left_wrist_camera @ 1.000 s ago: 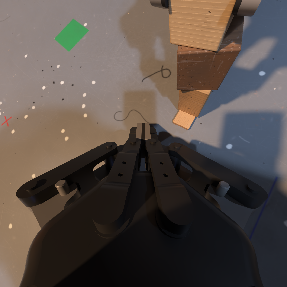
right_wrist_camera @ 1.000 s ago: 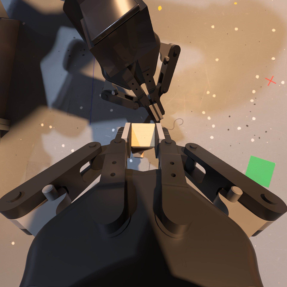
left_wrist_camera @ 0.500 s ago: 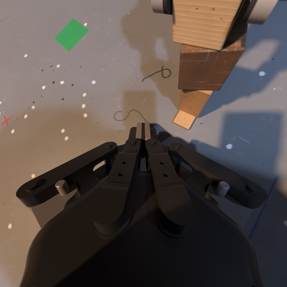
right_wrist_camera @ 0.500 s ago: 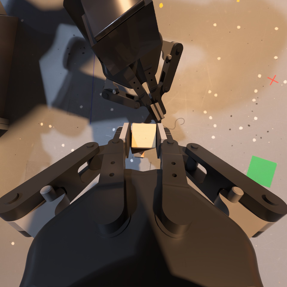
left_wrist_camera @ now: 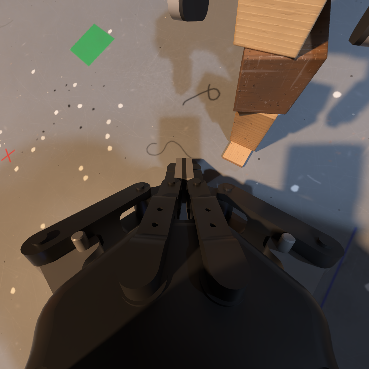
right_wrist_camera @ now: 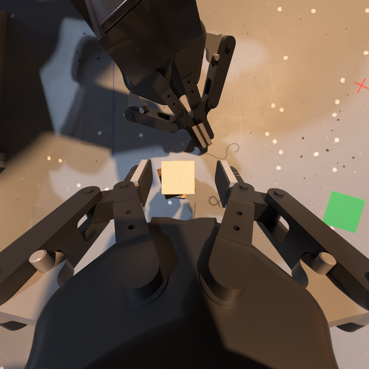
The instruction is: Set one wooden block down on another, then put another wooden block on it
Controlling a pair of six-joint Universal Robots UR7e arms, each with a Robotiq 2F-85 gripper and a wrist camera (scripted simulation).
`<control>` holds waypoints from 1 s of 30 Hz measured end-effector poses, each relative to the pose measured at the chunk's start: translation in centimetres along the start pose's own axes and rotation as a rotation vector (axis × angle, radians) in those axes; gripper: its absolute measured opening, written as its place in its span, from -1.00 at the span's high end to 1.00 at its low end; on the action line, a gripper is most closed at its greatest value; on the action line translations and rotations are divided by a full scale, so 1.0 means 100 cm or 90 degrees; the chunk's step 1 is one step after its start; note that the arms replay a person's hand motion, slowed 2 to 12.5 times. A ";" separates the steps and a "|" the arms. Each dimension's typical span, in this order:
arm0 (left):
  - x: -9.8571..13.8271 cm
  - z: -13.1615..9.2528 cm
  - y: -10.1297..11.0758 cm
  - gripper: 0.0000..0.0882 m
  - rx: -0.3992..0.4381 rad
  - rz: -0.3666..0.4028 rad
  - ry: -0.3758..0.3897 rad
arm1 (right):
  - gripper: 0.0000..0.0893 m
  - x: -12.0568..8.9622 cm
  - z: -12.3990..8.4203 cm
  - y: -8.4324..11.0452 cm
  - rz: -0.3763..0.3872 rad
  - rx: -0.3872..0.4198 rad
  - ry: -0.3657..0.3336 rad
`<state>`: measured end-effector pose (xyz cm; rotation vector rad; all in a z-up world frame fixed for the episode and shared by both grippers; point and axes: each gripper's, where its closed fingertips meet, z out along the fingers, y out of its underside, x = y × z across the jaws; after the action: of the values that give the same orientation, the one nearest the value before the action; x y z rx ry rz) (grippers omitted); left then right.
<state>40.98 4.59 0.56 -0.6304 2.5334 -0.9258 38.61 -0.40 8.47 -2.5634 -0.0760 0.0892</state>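
A stack of wooden blocks stands on the table. In the left wrist view the light top block (left_wrist_camera: 275, 26) rests on a dark brown block (left_wrist_camera: 275, 83), which rests on a light brown block (left_wrist_camera: 251, 129), with a pale wooden piece (left_wrist_camera: 236, 153) at its foot. My right gripper (right_wrist_camera: 182, 175) is open, its pads either side of the top block (right_wrist_camera: 177, 177) with gaps on both sides. The dark block's edge (right_wrist_camera: 159, 173) peeks out beneath. My left gripper (left_wrist_camera: 184, 165) is shut and empty, just left of the stack's base; it also shows in the right wrist view (right_wrist_camera: 201, 135).
A green patch (left_wrist_camera: 91, 45) and a red cross (left_wrist_camera: 8, 155) mark the speckled table left of the stack. Dark scribbles (left_wrist_camera: 201, 95) lie between the gripper and the stack. The green patch also shows in the right wrist view (right_wrist_camera: 344, 211).
My right gripper has opened and let go of the light block, which stays on the dark brown block. My left gripper has not moved.
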 end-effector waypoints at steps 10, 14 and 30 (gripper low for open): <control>0.000 0.000 0.000 1.00 0.000 0.001 -0.001 | -0.28 0.002 -0.005 -0.002 0.001 0.012 0.005; 0.000 0.000 0.000 1.00 0.000 0.001 -0.001 | -0.29 0.004 -0.010 -0.004 -0.001 0.023 0.014; 0.000 0.000 0.000 1.00 -0.001 -0.001 -0.002 | -0.27 0.017 -0.037 -0.007 -0.003 0.074 0.067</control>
<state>40.99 4.59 0.56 -0.6326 2.5318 -0.9236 40.55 -1.64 11.87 -2.4476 -0.0361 -0.0426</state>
